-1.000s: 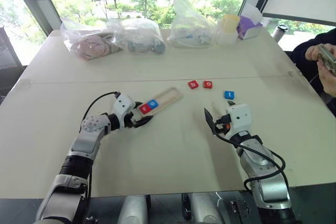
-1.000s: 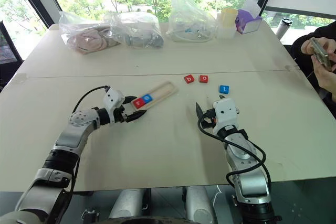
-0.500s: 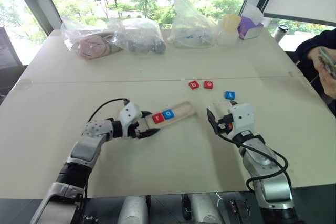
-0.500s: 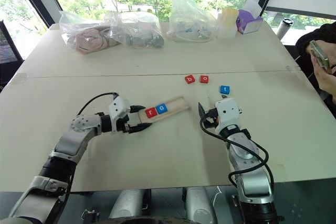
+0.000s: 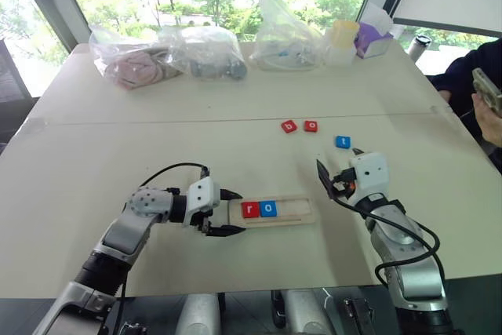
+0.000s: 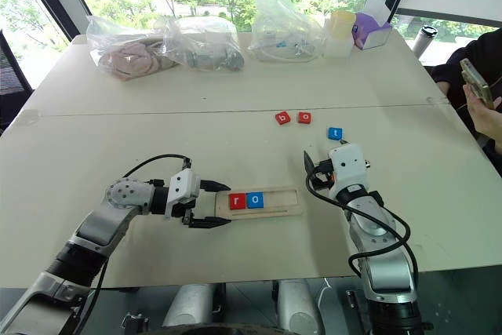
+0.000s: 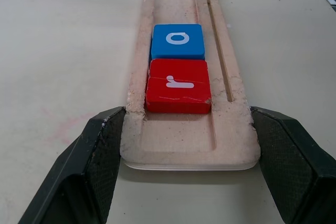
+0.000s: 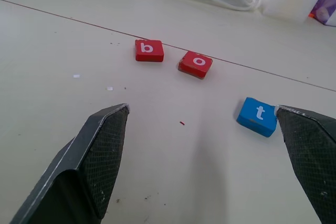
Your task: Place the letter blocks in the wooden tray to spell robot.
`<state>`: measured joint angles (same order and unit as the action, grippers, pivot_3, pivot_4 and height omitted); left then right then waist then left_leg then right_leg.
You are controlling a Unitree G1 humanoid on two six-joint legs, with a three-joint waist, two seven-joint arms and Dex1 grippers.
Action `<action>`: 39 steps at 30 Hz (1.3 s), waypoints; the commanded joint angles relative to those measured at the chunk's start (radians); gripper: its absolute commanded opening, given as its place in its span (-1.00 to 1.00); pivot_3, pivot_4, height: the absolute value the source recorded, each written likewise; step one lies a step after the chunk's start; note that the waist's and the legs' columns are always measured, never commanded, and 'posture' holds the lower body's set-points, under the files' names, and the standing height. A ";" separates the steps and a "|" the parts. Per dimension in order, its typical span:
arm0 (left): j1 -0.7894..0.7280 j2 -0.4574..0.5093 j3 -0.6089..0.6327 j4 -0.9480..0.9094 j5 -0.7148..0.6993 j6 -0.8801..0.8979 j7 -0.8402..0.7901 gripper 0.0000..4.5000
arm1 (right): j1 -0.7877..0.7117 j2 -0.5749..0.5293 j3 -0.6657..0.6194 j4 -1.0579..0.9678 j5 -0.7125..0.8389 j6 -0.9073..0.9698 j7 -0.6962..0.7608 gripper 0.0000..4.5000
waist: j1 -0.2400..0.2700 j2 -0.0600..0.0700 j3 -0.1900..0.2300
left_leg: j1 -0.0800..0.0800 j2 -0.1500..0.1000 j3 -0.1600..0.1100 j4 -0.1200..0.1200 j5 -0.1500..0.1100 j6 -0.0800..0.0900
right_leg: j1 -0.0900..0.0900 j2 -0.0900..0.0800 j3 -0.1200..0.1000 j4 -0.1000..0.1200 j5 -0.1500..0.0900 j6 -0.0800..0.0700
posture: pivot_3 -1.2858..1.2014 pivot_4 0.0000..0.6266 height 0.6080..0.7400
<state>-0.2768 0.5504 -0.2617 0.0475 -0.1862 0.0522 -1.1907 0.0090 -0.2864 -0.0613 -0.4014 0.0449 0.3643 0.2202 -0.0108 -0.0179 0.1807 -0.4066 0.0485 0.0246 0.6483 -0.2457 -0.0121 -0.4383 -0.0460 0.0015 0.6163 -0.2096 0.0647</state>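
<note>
pale wooden tray (image 7: 184,145) with red r, blue o, seemingly pinched by left gripper (image 7: 186,145); right gripper (image 8: 202,129) spread.

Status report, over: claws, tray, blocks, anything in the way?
Left claw clamped on the wooden tray end; right claw open, empty. Red r, blue o seated; b, o, t loose beyond. Nothing between.

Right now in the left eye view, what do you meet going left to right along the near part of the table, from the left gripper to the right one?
left gripper → red r block → blue o block → bare end of the wooden tray → right gripper
</note>
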 commanded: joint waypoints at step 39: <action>0.287 0.257 0.286 -0.124 -0.156 0.042 0.130 0.98 | -0.307 -0.028 0.080 0.142 0.051 0.102 0.159 1.00 | -0.045 0.005 -0.006 | 0.020 0.003 -0.001 -0.019 0.000 0.000 | -0.004 0.005 -0.002 0.002 0.002 -0.009 | 0.03 -0.52 1.00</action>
<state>0.0097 0.7903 -0.0254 -0.0341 -0.3169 0.0437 -1.0908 -0.2652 -0.3086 0.0061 -0.2591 0.0840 0.4507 0.3619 -0.0558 -0.0128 0.1742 -0.3882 0.0516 0.0231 0.6294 -0.2458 -0.0121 -0.4432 -0.0407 -0.0004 0.6183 -0.2073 0.0557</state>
